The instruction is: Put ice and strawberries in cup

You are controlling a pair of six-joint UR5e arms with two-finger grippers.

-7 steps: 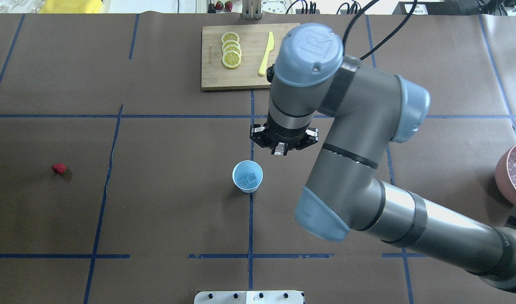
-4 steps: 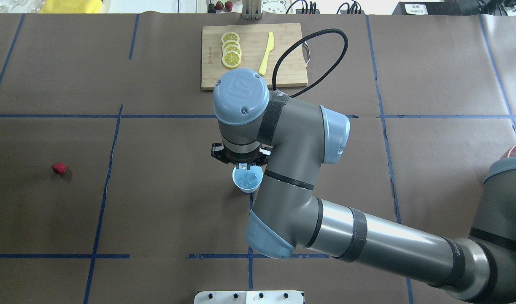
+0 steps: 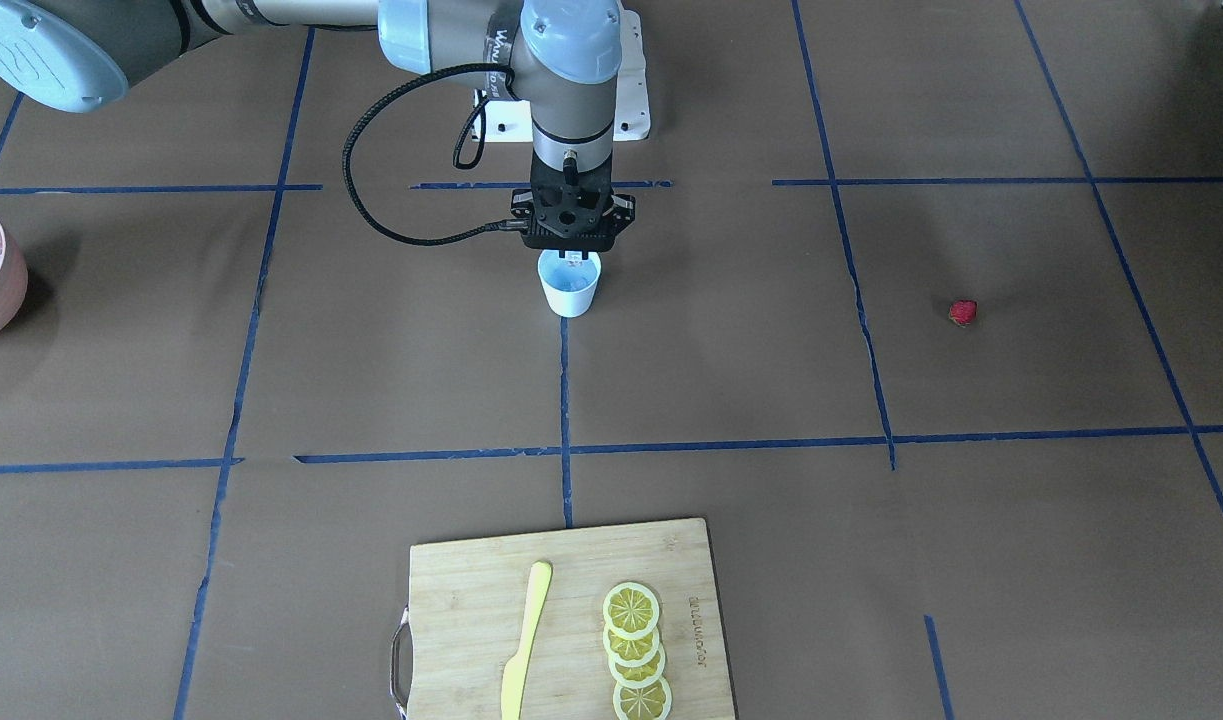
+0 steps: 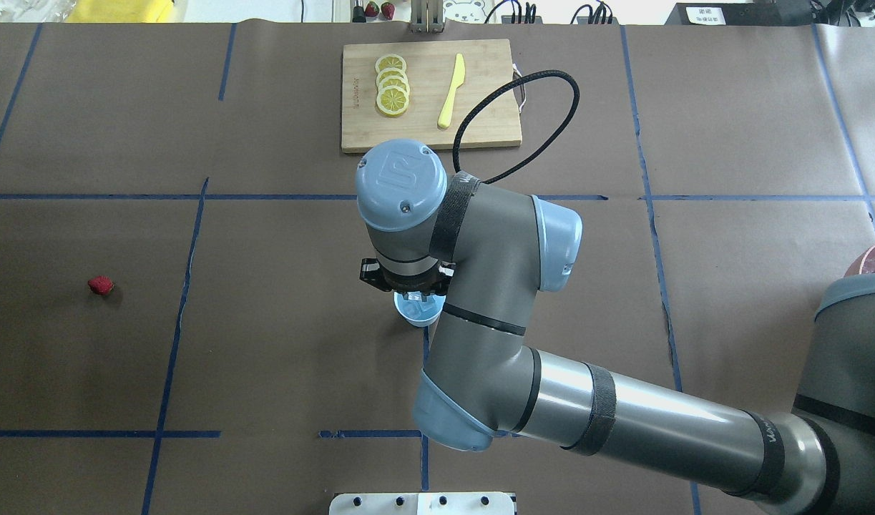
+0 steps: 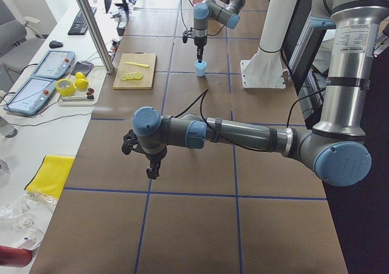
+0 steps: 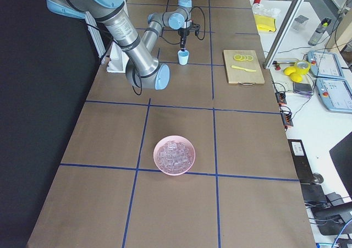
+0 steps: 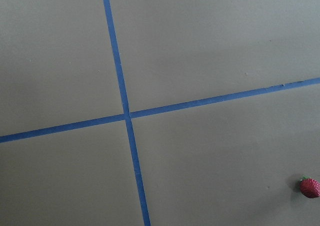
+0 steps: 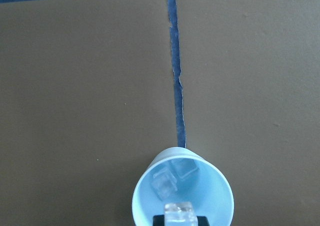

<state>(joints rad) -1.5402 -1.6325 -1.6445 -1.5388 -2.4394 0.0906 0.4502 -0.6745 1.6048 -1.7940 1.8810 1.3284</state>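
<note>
Cup (image 3: 569,295): upright on the counter (image 4: 280,357); two pieces of ice (image 8: 165,184) inside.
Right claw (image 3: 571,256): clamped on one cube (image 8: 179,212), just over the cup's mouth.
Strawberry (image 4: 101,285): on the counter, well apart from the cup, toward the robot's left.
Left claw (image 5: 152,169): above the counter; whether apart or together cannot be told.

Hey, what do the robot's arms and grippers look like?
The right arm and left arm are grey metal tubes with pale blue round joint caps; one cap bears an embossed logo. The right gripper and left gripper are black. A black cable loops beside the right wrist.
</note>
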